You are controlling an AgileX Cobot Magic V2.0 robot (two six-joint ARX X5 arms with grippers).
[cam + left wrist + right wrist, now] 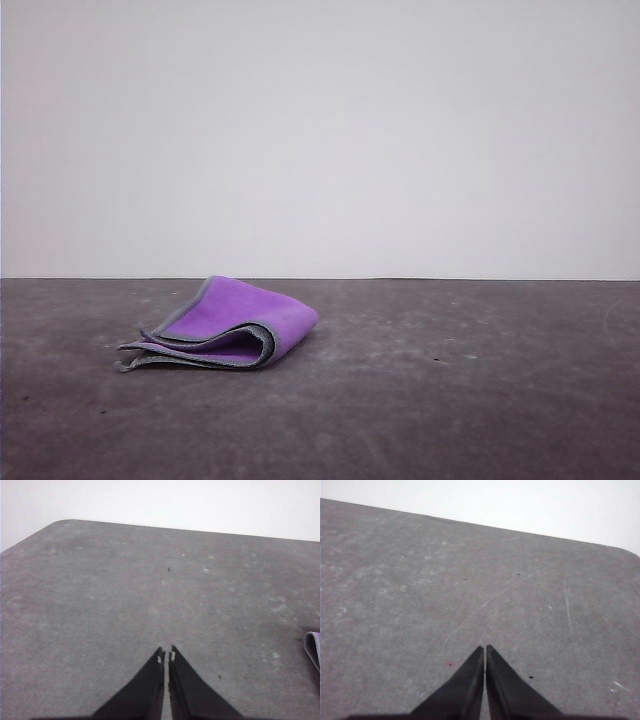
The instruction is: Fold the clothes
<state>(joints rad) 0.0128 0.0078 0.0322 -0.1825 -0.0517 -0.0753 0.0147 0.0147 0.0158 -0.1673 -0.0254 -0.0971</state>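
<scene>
- You had the cloth (225,325) lying on the grey counter (450,400), left of centre in the front view, already doubled over on itself with the purple face outward and the grey stitched edge showing along its open layers.
- Your left pincer (166,655) was clenched, its tips pressed together with nothing between them, hovering over bare counter.
- Your right pincer (484,650) was likewise clenched and held nothing, also over bare counter.
- The cloth lay off to the right of your left pincer, apart from it; just a sliver of its edge (313,650) reached the margin of the left wrist view.
- The right wrist view gave you no way to place the cloth against that pincer.
- The open layers on the left side looked loose and uneven; if you had pinched only the top one, the fold could have peeled open instead of doubling again.
- Going in with the tips clenched would likely have pushed the soft bundle across the counter rather than gripping it.
- A dragged corner could have bunched, leaving a crooked fold.
</scene>
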